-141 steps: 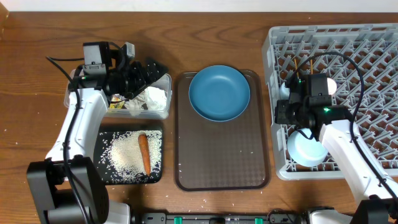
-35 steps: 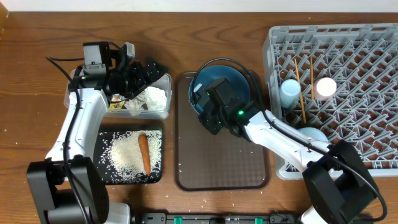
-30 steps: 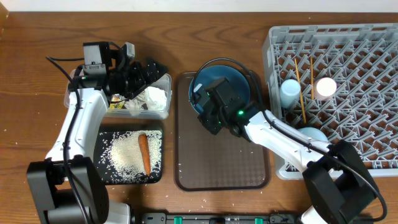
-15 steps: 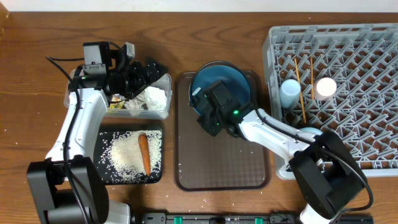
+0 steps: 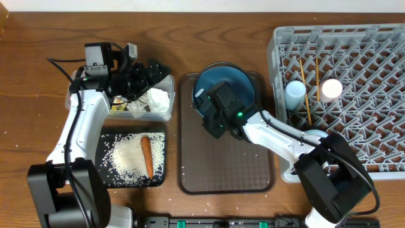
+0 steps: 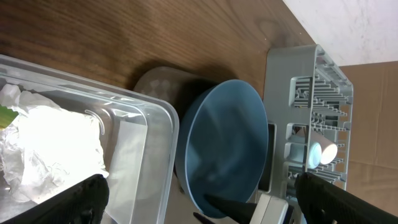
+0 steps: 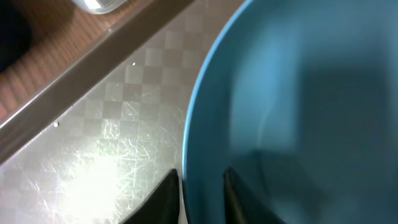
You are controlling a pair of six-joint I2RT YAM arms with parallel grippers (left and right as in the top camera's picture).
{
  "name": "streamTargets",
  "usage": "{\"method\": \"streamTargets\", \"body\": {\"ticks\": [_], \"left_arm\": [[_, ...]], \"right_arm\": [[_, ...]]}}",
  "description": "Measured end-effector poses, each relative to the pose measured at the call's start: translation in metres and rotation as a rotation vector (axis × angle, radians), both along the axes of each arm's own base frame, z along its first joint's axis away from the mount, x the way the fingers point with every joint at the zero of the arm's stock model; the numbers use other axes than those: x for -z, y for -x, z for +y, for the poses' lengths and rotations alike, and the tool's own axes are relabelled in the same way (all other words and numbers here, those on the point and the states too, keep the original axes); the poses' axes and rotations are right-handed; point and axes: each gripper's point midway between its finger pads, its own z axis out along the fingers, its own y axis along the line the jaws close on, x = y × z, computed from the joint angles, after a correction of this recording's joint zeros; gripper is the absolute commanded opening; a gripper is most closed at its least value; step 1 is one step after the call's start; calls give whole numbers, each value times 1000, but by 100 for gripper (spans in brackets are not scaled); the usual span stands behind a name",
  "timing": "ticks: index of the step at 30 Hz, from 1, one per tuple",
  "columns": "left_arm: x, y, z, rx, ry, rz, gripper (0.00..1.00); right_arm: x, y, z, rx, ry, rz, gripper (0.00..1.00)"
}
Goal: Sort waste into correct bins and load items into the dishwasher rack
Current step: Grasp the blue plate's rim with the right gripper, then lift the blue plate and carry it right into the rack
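One plate (image 7: 298, 93) rim in right end effector (image 7: 199, 183); carrot (image 5: 147, 156) lengthwise front-to-back.

The plate (image 5: 243, 83) is blue, the serving tray (image 5: 221, 166) brown with a fine checkered pattern, the rack (image 5: 380, 76) grey and latticed, the carrot (image 5: 147, 157) orange, the rice (image 5: 123, 159) white, the shallow tray (image 5: 107, 138) black.

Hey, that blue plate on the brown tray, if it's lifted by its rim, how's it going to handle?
The dark-blue plate looks rigid, so it probably won't flex. Its surface looks smooth and glossy, and the right gripper straddles only one edge, so it may slip or tilt. Pushed, it would likely slide over the brown tray rather than roll.
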Motion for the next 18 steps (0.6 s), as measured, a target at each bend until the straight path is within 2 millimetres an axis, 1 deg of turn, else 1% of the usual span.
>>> {"method": "streamTargets", "body": {"ticks": [7,9,10,15,18], "left_arm": [[0,0,0,0,0,0,98],[0,0,0,0,0,0,98],[0,0,0,0,0,0,98],[0,0,0,0,0,0,98],[0,0,0,0,0,0,98]], "right_arm": [[-1,-1,1,1,-3,-3,10],[-1,-1,1,1,-5,-4,7],[-1,-1,1,0,-6,-6,1],[-3,-3,2,3,-7,-17,1],[-8,-3,1,18,-16,-19,1]]}}
